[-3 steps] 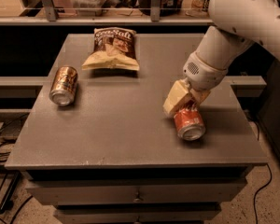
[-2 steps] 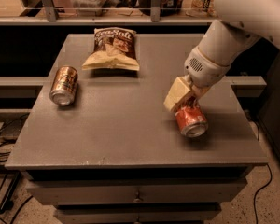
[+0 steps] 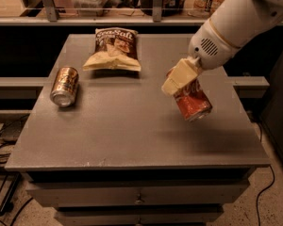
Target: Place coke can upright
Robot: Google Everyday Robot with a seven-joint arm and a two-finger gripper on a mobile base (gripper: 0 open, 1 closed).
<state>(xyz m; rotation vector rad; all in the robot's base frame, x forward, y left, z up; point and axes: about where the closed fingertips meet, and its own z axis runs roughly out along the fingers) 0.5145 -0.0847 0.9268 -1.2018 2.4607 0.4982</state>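
The red coke can (image 3: 192,102) with white script is tilted, its red side facing the camera, held above the right part of the grey table (image 3: 132,135). My gripper (image 3: 181,81) comes in from the upper right on the white arm and is shut on the can's upper side; one cream finger (image 3: 178,76) lies across it. The other finger is hidden behind the can.
A gold-brown can (image 3: 65,85) lies on its side near the table's left edge. A bag of chips (image 3: 113,50) lies at the back centre. A shelf with clutter runs behind the table. Cables lie on the floor at the left.
The gripper has lifted the coke can off the table and carried it slightly up. The can hangs tilted in the air instead of lying on the surface.
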